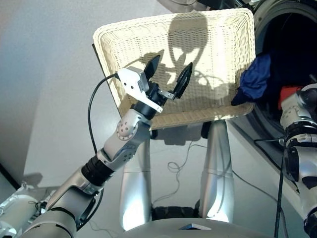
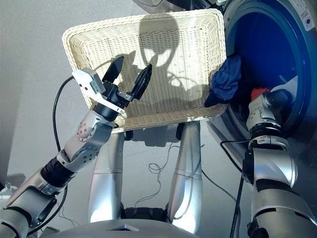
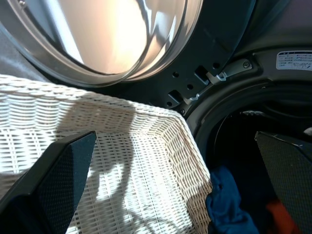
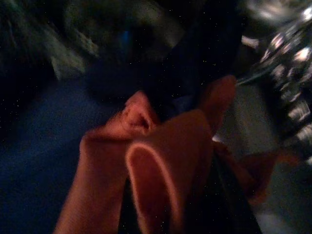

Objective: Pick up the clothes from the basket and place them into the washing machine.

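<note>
left eye view has the basket (image 1: 218, 49) sitting right up against the washing machine (image 1: 277, 20), and nothing is left on the wicker itself. the navy blue garment (image 1: 255, 79) is draped over the basket's right rim, half hanging into the porthole, so it's neither properly in nor out. left claw (image 1: 168, 77) hovers over the basket with both black fingers spread wide and nothing between them. right arm is reaching into the drum; in the right wrist view the coral-red garment (image 4: 161, 165) fills the frame close to the camera and looks like it's bunched around the right claw (image 2: 260, 96), but the cloth hides the fingers, so i can't tell if that one is clamped or let go. there's a dark shape behind the red cloth that might be the black garment, too murky to say. my guess is the job is mostly done with the blue piece as the loose end. what could go sideways: if the right arm backs out with the red cloth snagged on it, it drags that piece back out of the drum. and the blue one sits right where the arm passes, so a brush could knock it off the rim onto the floor (image 1: 49, 99) instead of inside.
</note>
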